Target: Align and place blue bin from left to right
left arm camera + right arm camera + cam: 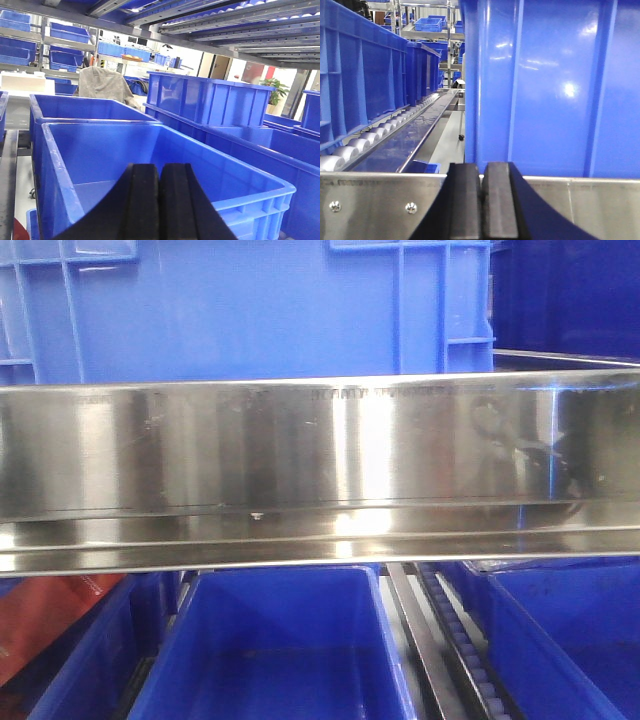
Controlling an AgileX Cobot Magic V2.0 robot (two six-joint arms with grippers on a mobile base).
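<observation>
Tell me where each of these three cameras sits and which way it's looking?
Front view: level with a steel rail, facing the blue bin behind it; no robot parts show.
Left wrist view: behind the shut left gripper, looking into an open bin.
Right wrist view: behind the shut right gripper, facing the blue bin's wall.
Front and right wrist views share bin and rail.

blue bin (250,310) cropped at top, base hidden behind steel rail (320,445), lower bins cut off
</observation>
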